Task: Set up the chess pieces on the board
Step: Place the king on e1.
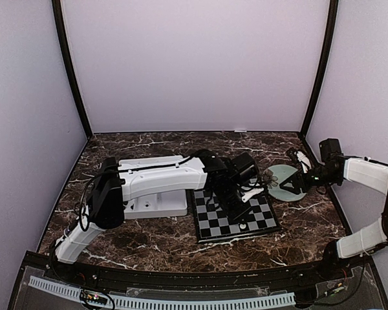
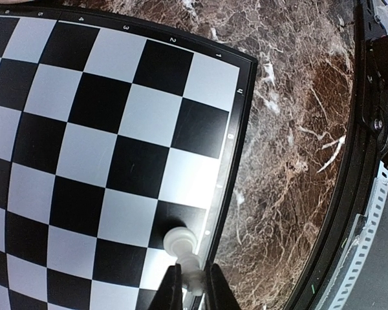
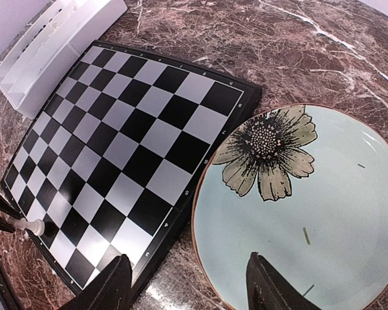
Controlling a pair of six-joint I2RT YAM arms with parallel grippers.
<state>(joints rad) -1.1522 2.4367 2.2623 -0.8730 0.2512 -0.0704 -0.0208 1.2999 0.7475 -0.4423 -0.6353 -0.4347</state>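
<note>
— Pale lilac walls (image 1: 194, 64) close in three sides, with black posts (image 1: 71, 64) running up the far corners. The table (image 1: 149, 248) is dark brown marble veined in white.

— And the board?

— The board (image 1: 210, 226) lies flat on the marble just right of the middle. It has black and silver-grey checks inside a thin dark rim, and it is turned a little off square to the table's edge.

— Any piece on it?

— One white chess piece (image 2: 180, 242), at about five o'clock on the board in the overhead view, by the near rim. It juts out past the fingertips, round base foremost, over a black square in the edge row. Whether it touches the square I cannot tell.

— What has it?

— The left gripper (image 2: 193, 278), its two fingers pinching the piece's slim upper part.

— The other arm?

— The right gripper (image 3: 189, 261) is spread wide with nothing between the fingers. It hovers where the board's corner meets a plate.

— What plate?

— A pale green round plate (image 3: 349, 219) with a brown rim and a painted flower (image 3: 265, 148), at two o'clock from the board, its rim right against the board's corner. A white rectangular tray (image 3: 52, 45) sits at nine o'clock, just beside the board.
</note>
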